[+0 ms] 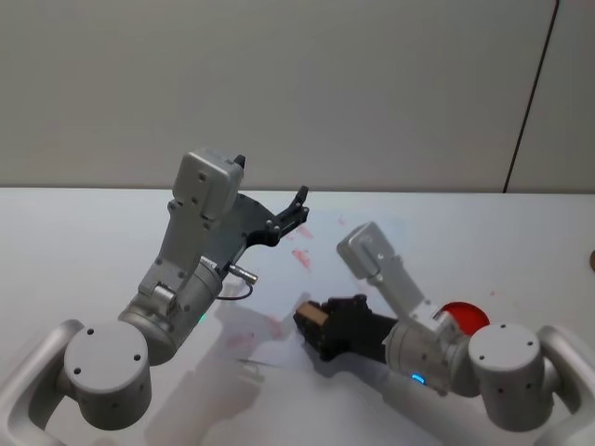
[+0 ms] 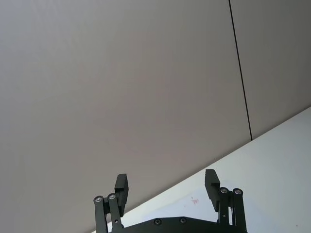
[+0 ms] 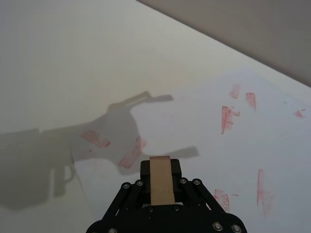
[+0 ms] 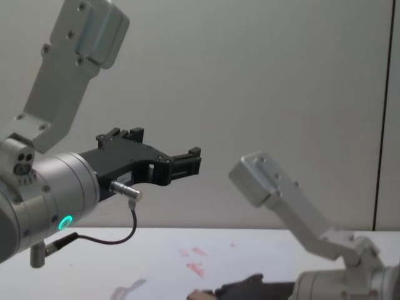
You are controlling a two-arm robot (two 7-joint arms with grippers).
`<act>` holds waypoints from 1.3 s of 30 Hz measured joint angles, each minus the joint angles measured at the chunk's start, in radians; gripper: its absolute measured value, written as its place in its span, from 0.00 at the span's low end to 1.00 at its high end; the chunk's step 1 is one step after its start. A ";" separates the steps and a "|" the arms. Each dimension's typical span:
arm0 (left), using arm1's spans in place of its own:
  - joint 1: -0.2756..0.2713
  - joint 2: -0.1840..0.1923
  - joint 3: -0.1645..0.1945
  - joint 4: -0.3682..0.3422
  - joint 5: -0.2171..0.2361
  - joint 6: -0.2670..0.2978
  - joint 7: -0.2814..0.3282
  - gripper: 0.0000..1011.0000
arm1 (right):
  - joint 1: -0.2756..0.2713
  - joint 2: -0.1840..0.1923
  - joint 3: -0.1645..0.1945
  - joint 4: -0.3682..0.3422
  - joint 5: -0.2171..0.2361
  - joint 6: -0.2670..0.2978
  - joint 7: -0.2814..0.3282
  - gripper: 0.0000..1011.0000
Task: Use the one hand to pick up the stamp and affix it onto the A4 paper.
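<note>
Stamp (image 3: 160,180) is clamped between the closed fingers of the right gripper (image 1: 325,327), which sits low over the desk (image 1: 74,242) at the near part of the A4 paper (image 3: 194,121). The block's long axis runs in line with the fingers, pointing forward and to the robot's left, with its far end standing just clear of the fingertips. The right wrist view shows the sheet spreading ahead of and beneath that end, bearing several red marks (image 3: 227,118), two of them just ahead of the gripper under a shadow. Whether the stamp touches the sheet cannot be determined; the gripper lies close to level, so the block's end appears to face along the sheet, not down onto it. Judgement: the pick-up is done and the pressing remains; the coming move turns on tipping the block's end down toward a bare patch of paper, which lies directly in front of and below it. The left gripper (image 4: 187,164) is raised well above the desk with its fingers spread wide and nothing between them, facing the wall; the left arm is plainly the nearer to the chest camera. A red round thing (image 1: 465,316) rests on the desk to the right of the working gripper, apart from the paper.
</note>
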 joint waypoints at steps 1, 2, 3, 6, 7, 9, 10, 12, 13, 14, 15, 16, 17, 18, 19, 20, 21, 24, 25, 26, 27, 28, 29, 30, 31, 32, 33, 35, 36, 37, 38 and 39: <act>0.000 0.000 0.000 0.000 0.000 0.000 0.000 0.99 | 0.001 0.000 0.002 -0.004 0.007 -0.003 -0.003 0.22; 0.000 0.000 0.000 0.000 0.000 0.000 0.000 0.99 | 0.001 0.000 0.004 -0.009 0.013 -0.005 -0.005 0.22; 0.000 0.000 0.000 0.000 0.000 0.000 0.000 0.99 | 0.002 0.001 0.006 -0.014 0.019 -0.008 -0.008 0.22; 0.000 0.000 0.000 0.000 0.000 0.000 0.000 0.99 | 0.003 0.003 0.015 -0.037 0.048 -0.018 -0.019 0.22; 0.000 0.000 0.000 0.000 0.000 0.000 0.000 0.99 | 0.004 0.005 0.020 -0.049 0.064 -0.023 -0.026 0.22; 0.000 0.000 0.000 0.000 0.000 0.000 0.000 0.99 | 0.004 0.007 0.026 -0.065 0.080 -0.027 -0.032 0.22; 0.000 0.000 0.000 0.000 0.000 0.000 0.000 0.99 | 0.004 0.010 0.032 -0.082 0.100 -0.030 -0.040 0.22; 0.000 0.000 0.000 0.000 0.000 0.000 0.000 0.99 | 0.002 0.016 0.041 -0.103 0.117 -0.031 -0.048 0.22; 0.000 0.000 0.000 0.000 0.000 0.000 0.000 0.99 | -0.002 0.024 0.052 -0.123 0.139 -0.031 -0.059 0.22; 0.000 0.000 0.000 0.000 0.000 0.000 0.000 0.99 | -0.002 0.024 0.052 -0.123 0.139 -0.031 -0.059 0.22; 0.000 0.000 0.000 0.000 0.000 0.000 0.000 0.99 | -0.007 0.032 0.061 -0.146 0.157 -0.031 -0.068 0.22; 0.000 0.000 0.000 0.000 0.000 0.000 0.000 0.99 | -0.010 0.037 0.066 -0.156 0.166 -0.030 -0.073 0.22; 0.000 0.000 0.000 0.000 0.000 0.000 0.000 0.99 | -0.017 0.047 0.075 -0.177 0.185 -0.027 -0.084 0.22; 0.000 0.000 0.000 0.000 0.000 0.000 0.000 0.99 | -0.021 0.053 0.080 -0.187 0.193 -0.024 -0.089 0.22; 0.000 0.000 0.000 0.000 0.000 0.000 0.000 0.99 | -0.027 0.061 0.087 -0.200 0.201 -0.022 -0.094 0.22; 0.000 0.000 0.000 0.000 0.000 0.000 0.000 0.99 | -0.031 0.066 0.091 -0.210 0.207 -0.020 -0.099 0.22; 0.000 0.000 0.000 0.000 0.000 0.000 0.000 0.99 | -0.042 0.080 0.101 -0.229 0.223 -0.015 -0.110 0.22; 0.000 0.000 0.000 0.000 0.000 0.000 0.000 0.99 | -0.068 0.109 0.122 -0.268 0.248 -0.005 -0.131 0.22; 0.000 0.000 0.000 0.000 0.000 0.000 0.000 0.99 | -0.083 0.125 0.131 -0.286 0.259 0.000 -0.141 0.22; 0.000 0.000 0.000 0.000 0.000 0.000 0.000 0.99 | -0.093 0.135 0.137 -0.297 0.264 0.002 -0.145 0.22; 0.000 0.000 0.000 0.000 0.000 0.000 0.000 0.99 | -0.101 0.143 0.141 -0.305 0.269 0.004 -0.149 0.22; 0.000 0.000 0.000 0.000 0.000 0.000 0.000 0.99 | -0.109 0.150 0.145 -0.314 0.274 0.006 -0.153 0.22; 0.000 0.000 0.000 0.000 0.000 0.000 0.000 0.99 | -0.117 0.158 0.149 -0.322 0.279 0.008 -0.158 0.22; 0.000 0.000 0.000 0.000 0.000 0.000 0.000 0.99 | -0.136 0.176 0.158 -0.340 0.287 0.009 -0.164 0.22; 0.000 0.000 0.000 0.000 0.000 0.000 0.000 0.99 | -0.144 0.183 0.162 -0.346 0.291 0.009 -0.168 0.22; 0.000 0.000 0.000 0.000 0.000 0.000 0.000 0.99 | -0.152 0.190 0.166 -0.354 0.294 0.009 -0.170 0.22; 0.000 0.000 0.000 0.000 0.000 0.000 0.000 0.99 | -0.160 0.197 0.169 -0.361 0.297 0.009 -0.173 0.22; 0.000 0.000 0.000 0.000 0.000 0.000 0.000 0.99 | -0.186 0.219 0.178 -0.381 0.305 0.008 -0.182 0.22; 0.000 0.000 0.000 0.000 0.000 0.000 0.000 0.99 | -0.194 0.226 0.180 -0.385 0.307 0.008 -0.184 0.22; 0.000 0.000 0.000 0.000 0.000 0.000 0.000 0.99 | -0.201 0.232 0.184 -0.392 0.310 0.006 -0.187 0.22; 0.000 0.000 0.000 0.000 0.000 0.000 0.000 0.99 | -0.217 0.245 0.189 -0.404 0.313 0.004 -0.193 0.22; 0.000 0.000 0.000 0.000 0.000 0.000 0.000 0.99 | -0.222 0.249 0.191 -0.407 0.314 0.002 -0.196 0.22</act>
